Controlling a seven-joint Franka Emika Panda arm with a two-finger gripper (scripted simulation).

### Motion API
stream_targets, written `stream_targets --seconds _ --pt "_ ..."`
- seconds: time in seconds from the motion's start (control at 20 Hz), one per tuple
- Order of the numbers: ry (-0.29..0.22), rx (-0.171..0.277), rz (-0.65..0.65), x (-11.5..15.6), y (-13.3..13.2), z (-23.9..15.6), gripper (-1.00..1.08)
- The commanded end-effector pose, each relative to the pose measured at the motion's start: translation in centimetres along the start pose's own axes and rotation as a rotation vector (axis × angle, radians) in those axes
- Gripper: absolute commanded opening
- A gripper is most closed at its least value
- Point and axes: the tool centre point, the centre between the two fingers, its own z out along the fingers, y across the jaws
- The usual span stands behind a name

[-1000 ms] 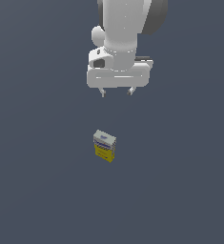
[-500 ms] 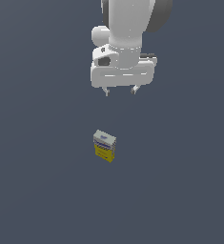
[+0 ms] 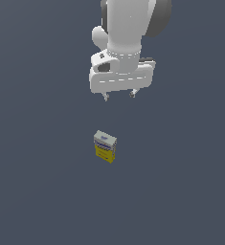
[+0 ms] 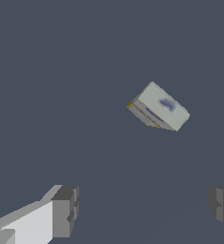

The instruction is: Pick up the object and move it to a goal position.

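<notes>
standing upright just below the middle of the exterior view, the carton (image 3: 105,146) shows a pale top with blue print and a yellow lower part, on the plain dark grey floor (image 3: 42,191). the gripper (image 3: 118,96) hangs in the upper middle of that frame, well apart from the carton, fingers spread wide with nothing between them. the wrist view shows the carton (image 4: 159,107) from above.
</notes>
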Motion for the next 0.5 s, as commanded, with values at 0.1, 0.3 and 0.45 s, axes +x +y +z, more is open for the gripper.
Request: stream_targets --seconds 0.1,0.3,0.45 --pt "-0.001 -0.001 -0.075 0.8 0.6 0.8 1.0" --pt "-0.002 -0.001 -0.163 1.7 1.3 1.8 1.0" --pt "-0.002 0.0 -0.235 2.4 1.9 2.6 1.0"
